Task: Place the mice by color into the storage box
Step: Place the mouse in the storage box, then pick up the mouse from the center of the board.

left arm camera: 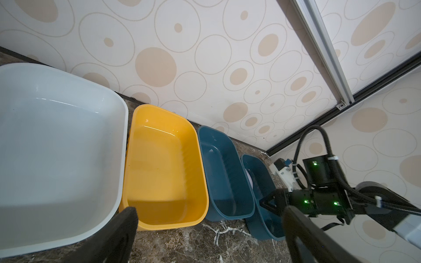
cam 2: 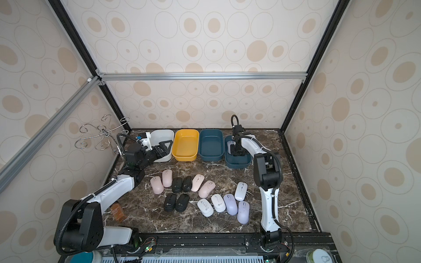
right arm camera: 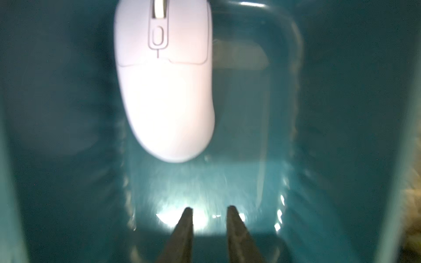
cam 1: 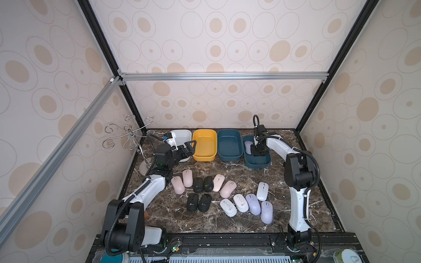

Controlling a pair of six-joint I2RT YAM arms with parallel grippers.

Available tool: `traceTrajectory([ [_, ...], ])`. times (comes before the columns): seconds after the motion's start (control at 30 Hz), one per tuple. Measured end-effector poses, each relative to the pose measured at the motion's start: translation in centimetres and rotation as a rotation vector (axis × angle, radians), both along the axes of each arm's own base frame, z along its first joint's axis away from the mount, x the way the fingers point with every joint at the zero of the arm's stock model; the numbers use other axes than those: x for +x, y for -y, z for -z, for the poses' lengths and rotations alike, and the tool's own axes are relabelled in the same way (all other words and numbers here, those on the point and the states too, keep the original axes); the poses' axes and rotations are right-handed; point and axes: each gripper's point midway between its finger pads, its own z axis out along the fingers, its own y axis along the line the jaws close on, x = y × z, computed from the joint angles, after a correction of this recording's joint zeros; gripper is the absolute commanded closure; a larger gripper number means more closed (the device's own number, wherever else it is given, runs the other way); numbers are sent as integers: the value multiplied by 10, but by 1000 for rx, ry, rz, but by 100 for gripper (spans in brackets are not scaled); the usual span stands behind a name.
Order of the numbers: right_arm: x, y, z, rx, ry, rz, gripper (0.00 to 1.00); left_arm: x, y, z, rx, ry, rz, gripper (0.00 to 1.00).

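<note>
Well, I see a smooth pale lavender wireless mouse [right arm camera: 164, 91] in the rightmost teal plastic box [cam 1: 257, 166], right of centre in both top views. Bare floor fills the box's near half. The mouse's long axis runs along the box, wheel toward the back wall. Right jaws are narrowly parted, pinching nothing; left jaws are spread wide.

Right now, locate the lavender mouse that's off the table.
In both top views, the lavender mouse lies in the rightmost teal bin, toward its far end, just beyond the right gripper.

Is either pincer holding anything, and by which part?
Nothing is held. The lavender mouse lies loose in the teal box, clear of the right pincer; the left pincer is open, empty.
</note>
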Motion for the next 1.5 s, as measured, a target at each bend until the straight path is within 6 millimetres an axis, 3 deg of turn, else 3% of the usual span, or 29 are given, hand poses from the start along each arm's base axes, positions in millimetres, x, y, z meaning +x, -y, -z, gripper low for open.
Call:
traceTrajectory([
  [0.17,-43,-2,-66,24,124,33,43,-2,6,0,-6,-3,12,0],
  [0.27,-88,-16,-87,36,156,-7,42,-8,24,0,-12,-7,54,0],
  [0.37,-141,-28,-79,29,106,-61,40,-20,62,2,-21,-19,159,0],
  [0.5,-213,-24,-47,8,-45,-98,39,-37,110,12,-51,-57,305,0],
  [0.63,-269,-20,-25,-2,-170,-123,38,-46,129,23,-76,-103,369,0],
  [0.73,-294,-26,-13,22,-233,-145,38,-47,131,21,-87,-104,378,0],
  [0.97,-321,-49,10,60,-341,-207,41,-47,131,19,-90,-98,377,0],
  [1.33,-313,-54,38,31,-371,-211,38,-47,130,19,-90,-98,374,0],
  [1.5,-312,-54,41,26,-370,-216,37,-47,130,19,-90,-98,374,0],
])
